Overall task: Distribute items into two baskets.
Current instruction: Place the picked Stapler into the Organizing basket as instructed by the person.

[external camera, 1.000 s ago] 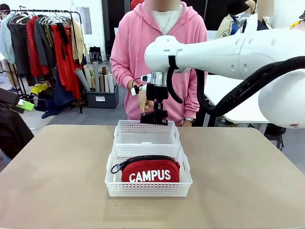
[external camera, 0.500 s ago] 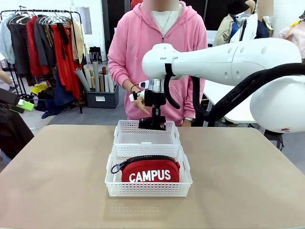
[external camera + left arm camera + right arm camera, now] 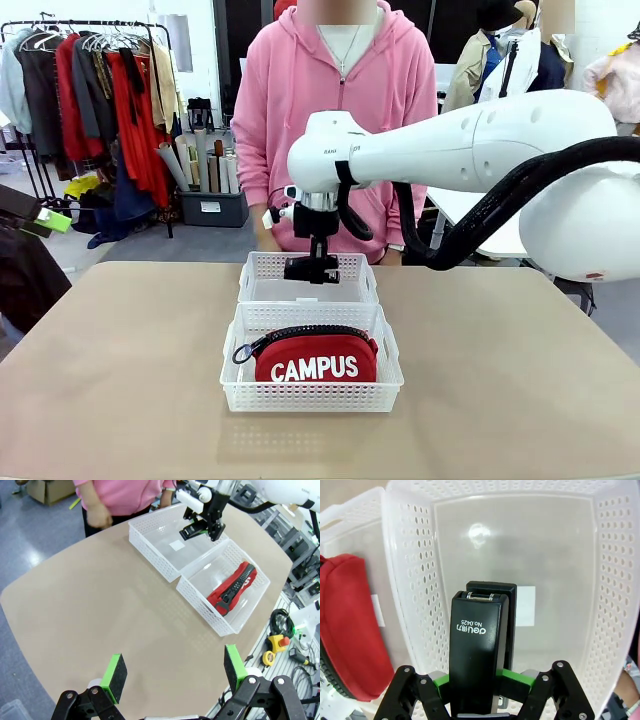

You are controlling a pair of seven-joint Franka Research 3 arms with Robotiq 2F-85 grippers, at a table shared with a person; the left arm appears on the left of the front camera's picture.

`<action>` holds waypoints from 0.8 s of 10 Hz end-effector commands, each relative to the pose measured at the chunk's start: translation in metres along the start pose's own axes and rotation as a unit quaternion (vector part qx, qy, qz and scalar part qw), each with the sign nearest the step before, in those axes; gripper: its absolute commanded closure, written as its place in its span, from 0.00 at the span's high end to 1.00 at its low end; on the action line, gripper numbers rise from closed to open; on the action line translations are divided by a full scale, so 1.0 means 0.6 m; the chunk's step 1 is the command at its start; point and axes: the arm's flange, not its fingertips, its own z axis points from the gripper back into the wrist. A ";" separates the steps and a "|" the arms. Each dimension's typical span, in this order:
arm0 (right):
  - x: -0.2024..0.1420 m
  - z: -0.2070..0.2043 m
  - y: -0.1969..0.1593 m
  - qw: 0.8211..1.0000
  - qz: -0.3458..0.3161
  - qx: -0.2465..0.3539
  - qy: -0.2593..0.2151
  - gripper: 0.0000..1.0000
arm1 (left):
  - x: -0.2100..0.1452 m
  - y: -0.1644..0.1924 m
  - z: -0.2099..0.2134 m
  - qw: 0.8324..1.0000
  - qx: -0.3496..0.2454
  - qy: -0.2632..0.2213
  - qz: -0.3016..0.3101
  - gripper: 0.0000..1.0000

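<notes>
The right arm reaches in across the counter's far middle, wrist pointing straight down, right gripper (image 3: 312, 268) with jaws clamped. The left gripper (image 3: 172, 672) hangs above the counter's edge, jaws spread wide.

The front view looks from the robot's side, low and level, across the table (image 3: 120, 380) toward the person (image 3: 330, 110) at the far edge. The left wrist view looks down from high and off to one side, along the left gripper (image 3: 172, 672), and takes in nearly the whole table (image 3: 100, 610). The right wrist view is very near, looking straight down along the right gripper (image 3: 479, 682) into the far basket (image 3: 605, 580). All three views share this basket (image 3: 262, 272) (image 3: 150, 537) and the red pouch (image 3: 315, 358) (image 3: 232, 585) (image 3: 350, 625).
</notes>
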 end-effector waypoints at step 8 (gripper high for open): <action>0.014 -0.066 -0.006 0.998 0.025 0.030 0.048 0.00 | -0.001 0.000 0.000 1.000 -0.004 -0.009 -0.001 1.00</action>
